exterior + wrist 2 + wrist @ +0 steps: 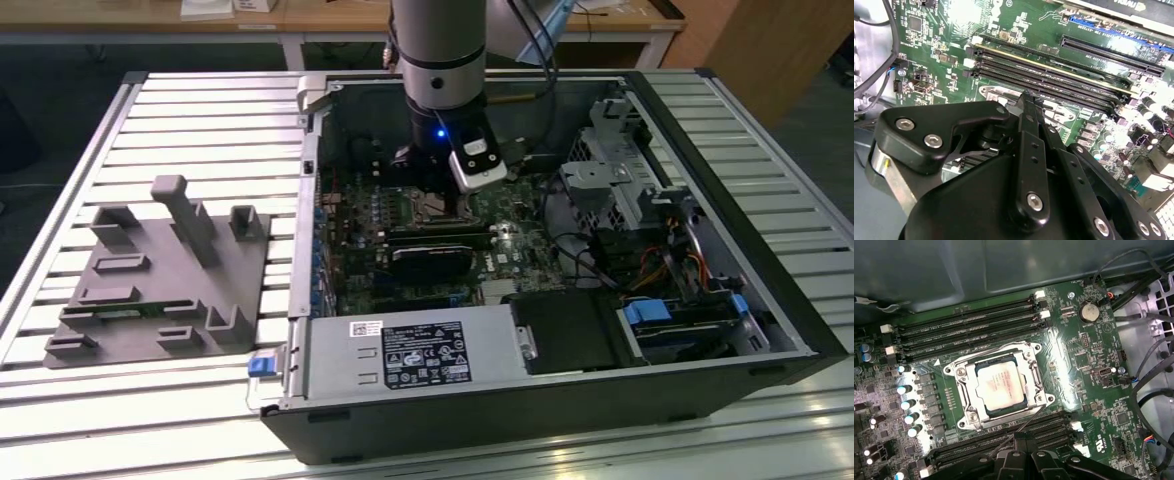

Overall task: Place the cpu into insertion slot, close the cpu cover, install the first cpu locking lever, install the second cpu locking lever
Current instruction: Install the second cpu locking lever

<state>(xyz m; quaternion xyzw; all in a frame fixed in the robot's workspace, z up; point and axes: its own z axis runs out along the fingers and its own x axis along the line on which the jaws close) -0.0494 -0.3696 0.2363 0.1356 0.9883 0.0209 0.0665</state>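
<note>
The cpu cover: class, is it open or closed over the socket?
Closed. In the first wrist view the cpu cover lies flat around the cpu, whose metal top shows through its window. Whether the levers are latched cannot be told.

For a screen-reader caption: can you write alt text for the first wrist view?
The cpu sits in the insertion slot with the cpu cover closed around it, on a green motherboard between black memory slots. The gripper hangs beside the slot.

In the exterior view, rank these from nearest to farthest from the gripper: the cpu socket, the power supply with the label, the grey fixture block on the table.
1. The insertion slot, directly under the gripper, inside the case.
2. The power supply, at the case's near edge.
3. The grey fixture block, outside the case on the exterior view's left.
</note>
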